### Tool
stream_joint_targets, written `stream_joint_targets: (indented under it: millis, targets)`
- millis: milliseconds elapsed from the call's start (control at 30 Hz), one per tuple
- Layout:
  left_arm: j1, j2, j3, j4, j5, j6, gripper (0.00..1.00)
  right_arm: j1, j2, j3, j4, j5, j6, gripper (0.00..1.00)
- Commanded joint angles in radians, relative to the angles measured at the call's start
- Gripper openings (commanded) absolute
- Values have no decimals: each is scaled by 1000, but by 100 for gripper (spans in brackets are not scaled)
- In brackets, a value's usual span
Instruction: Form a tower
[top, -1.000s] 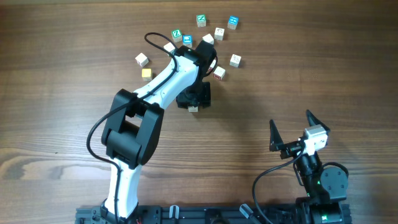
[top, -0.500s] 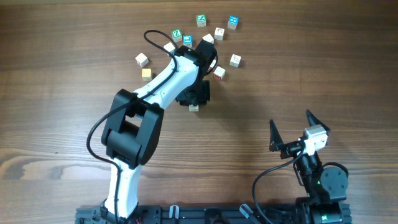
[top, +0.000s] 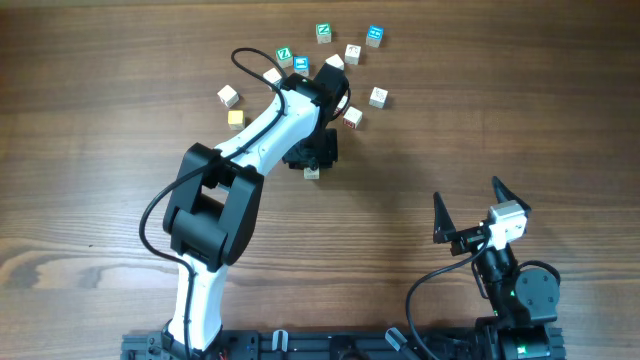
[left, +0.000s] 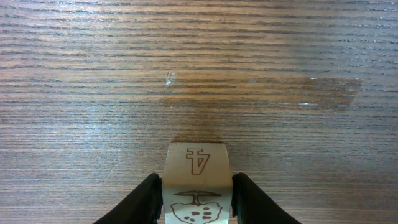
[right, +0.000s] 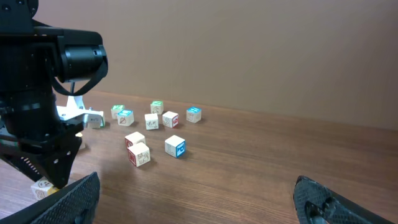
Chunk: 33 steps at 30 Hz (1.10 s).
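Your left gripper (left: 198, 200) has its jaws closed against both sides of a pale cube (left: 198, 163) with brown marks on the faces you can see. The wrist view cuts off the cube's near end. From overhead the gripper body hides all but a sliver of that cube. You cannot tell whether it rests on the table (top: 100, 200) or hangs just above it.

Around and beyond the gripper lie twelve loose cubes (top: 378, 97) in a scatter: seven pale, two green-topped, two blue-topped and one yellow. One pale cube is partly hidden by the left arm, and you cannot see what lies under it. Each cube you can see lies single, none on another, so no tower stands yet.

Your right gripper (top: 470, 207) hangs near the arm bases, well apart from the cubes, its jaws spread wide and empty.
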Motion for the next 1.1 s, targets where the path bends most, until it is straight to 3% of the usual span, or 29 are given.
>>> stream_joint_targets:
  millis: [0, 533, 700, 900, 1067]
  targets:
    - [5, -12, -10, 2, -17, 1, 40, -2, -5, -1, 3, 13, -10, 100]
    - [5, -12, -10, 3, -18, 2, 51, -2, -5, -1, 3, 13, -10, 100]
    - [5, -12, -10, 3, -18, 2, 91, -1, -5, -1, 3, 13, -10, 100]
    - [35, -32, 65, 10, -18, 6, 100, -1, -5, -1, 3, 13, -10, 100]
    - [168, -76, 183, 65, -17, 2, 100, -1, -5, -1, 3, 13, -10, 100]
